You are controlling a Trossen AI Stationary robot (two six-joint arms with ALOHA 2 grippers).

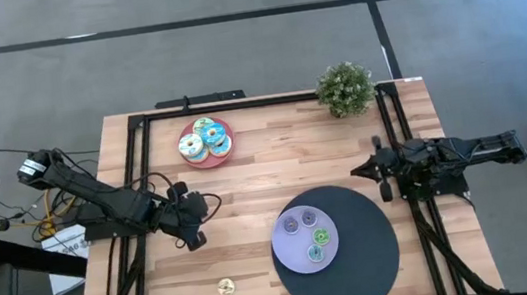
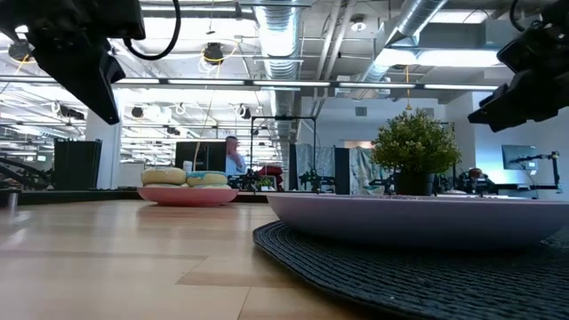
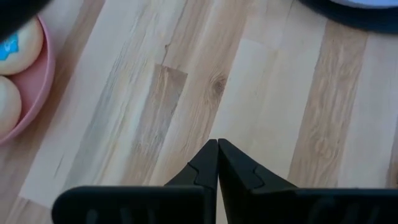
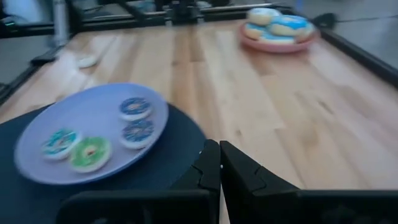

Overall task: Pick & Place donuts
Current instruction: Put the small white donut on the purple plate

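Observation:
A pink plate (image 1: 224,125) at the table's far side carries several larger donuts (image 1: 204,140) iced light blue and cream, also seen in the right wrist view (image 4: 277,25) and the low view (image 2: 187,177). A lavender plate (image 1: 290,255) on a dark round mat (image 1: 368,256) holds tiny donuts: two purple (image 1: 300,223), one green (image 1: 322,236), one teal (image 1: 315,253). A tan donut (image 1: 225,288) lies alone on the wood near the near edge. My left gripper (image 1: 208,207) hovers shut over bare wood (image 3: 217,146). My right gripper (image 1: 357,169) is shut (image 4: 219,148) by the mat's far right edge.
A potted plant (image 1: 345,88) stands at the far edge, right of centre. Black frame rails run along the table's left and right sides (image 1: 137,183). Bare wood lies between the pink plate and the mat (image 1: 267,177).

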